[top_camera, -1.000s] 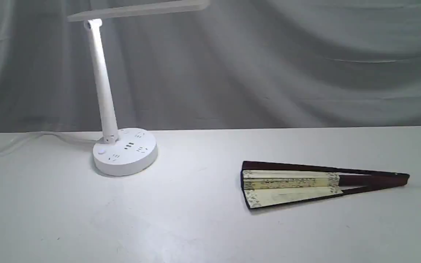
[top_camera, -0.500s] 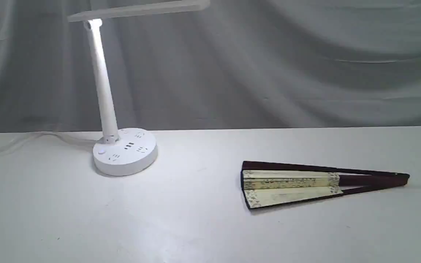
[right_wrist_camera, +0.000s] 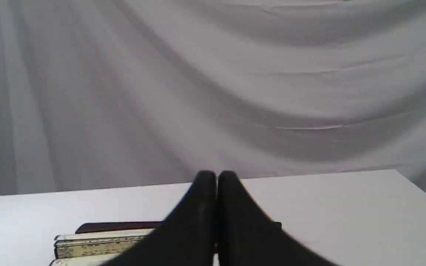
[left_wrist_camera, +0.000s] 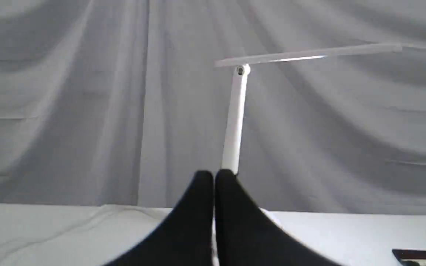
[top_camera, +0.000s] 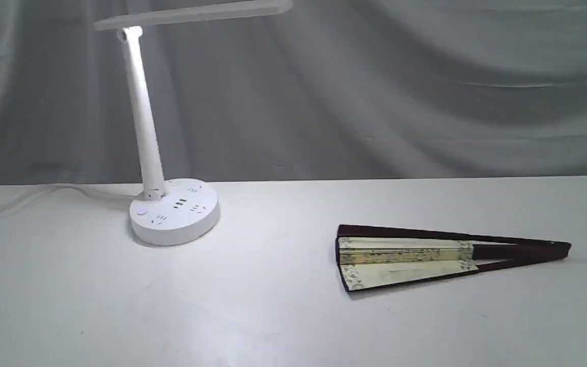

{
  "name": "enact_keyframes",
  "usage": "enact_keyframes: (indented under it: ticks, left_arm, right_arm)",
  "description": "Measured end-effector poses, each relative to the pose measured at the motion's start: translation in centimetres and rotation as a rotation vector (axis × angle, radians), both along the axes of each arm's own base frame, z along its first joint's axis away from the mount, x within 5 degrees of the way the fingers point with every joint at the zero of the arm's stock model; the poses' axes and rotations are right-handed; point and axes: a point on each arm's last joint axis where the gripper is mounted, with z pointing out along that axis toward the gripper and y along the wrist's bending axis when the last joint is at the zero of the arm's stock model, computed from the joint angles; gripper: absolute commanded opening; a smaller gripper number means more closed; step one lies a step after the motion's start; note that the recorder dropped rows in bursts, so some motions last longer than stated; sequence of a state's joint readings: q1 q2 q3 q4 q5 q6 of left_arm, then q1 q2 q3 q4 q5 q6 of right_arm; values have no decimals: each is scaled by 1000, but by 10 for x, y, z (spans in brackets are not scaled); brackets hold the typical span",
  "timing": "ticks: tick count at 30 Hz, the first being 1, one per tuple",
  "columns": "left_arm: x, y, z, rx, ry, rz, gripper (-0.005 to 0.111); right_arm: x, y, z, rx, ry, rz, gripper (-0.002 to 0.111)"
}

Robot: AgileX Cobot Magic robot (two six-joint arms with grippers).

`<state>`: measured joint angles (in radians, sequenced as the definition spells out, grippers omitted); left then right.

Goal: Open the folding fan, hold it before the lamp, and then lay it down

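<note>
The folding fan (top_camera: 416, 257) lies flat on the white table, right of centre, only slightly spread, its cream leaf toward the lamp and its dark maroon ribs tapering to the right. The white lamp (top_camera: 174, 209) stands at the left rear, lit, with its flat head (top_camera: 191, 12) overhead. Neither gripper shows in the exterior view. In the left wrist view my left gripper (left_wrist_camera: 214, 175) is shut and empty, with the lamp's arm (left_wrist_camera: 235, 118) beyond it. My right gripper (right_wrist_camera: 216, 175) is shut and empty, with the fan (right_wrist_camera: 98, 242) on the table beyond it.
A grey draped cloth (top_camera: 375, 86) hangs behind the white table (top_camera: 273, 316). The lamp's pale cord (top_camera: 28, 196) trails off to the left along the table's back edge. A corner of the fan (left_wrist_camera: 420, 255) shows at the edge of the left wrist view.
</note>
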<state>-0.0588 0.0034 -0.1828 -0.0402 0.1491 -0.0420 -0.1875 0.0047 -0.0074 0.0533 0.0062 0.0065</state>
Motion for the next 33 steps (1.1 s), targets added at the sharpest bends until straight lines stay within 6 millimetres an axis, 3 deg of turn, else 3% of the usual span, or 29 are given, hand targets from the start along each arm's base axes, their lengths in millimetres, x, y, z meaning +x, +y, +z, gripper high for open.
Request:
enact_keyframes:
  ticks: [9, 22, 25, 33]
  left_arm:
    - [-13, 0, 32, -4, -47, -3, 0]
    - [-36, 1, 70, -58, -71, -17, 0]
    - [-42, 2, 79, -75, -85, -21, 0]
    - [-50, 2, 91, -81, -137, -23, 0]
  right_arm:
    - [-12, 3, 51, -32, -88, 2, 0]
    - [-36, 7, 96, -89, -6, -9, 0]
    - [-30, 6, 105, -81, 58, -6, 0]
    - [7, -1, 118, -49, 250, 3, 0]
